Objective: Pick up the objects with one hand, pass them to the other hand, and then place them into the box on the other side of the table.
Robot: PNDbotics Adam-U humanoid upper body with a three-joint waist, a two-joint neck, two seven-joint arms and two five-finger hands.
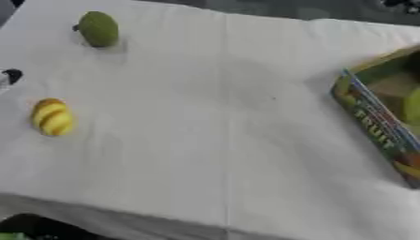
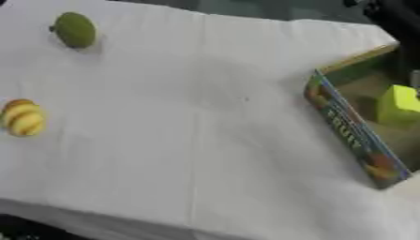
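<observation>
Only a bit of each of my hands shows, so their state I can't tell; the green fruit [image 1: 98, 29] and striped fruit [image 1: 52, 117] sit left on the worktop [image 1: 213, 131], probably light, smooth plastic—I'd cup each around its middle.

white tablecloth [image 1: 213, 140] — covers whole table, creased | dark floor [image 1: 33, 227] — beyond the near edge
</observation>
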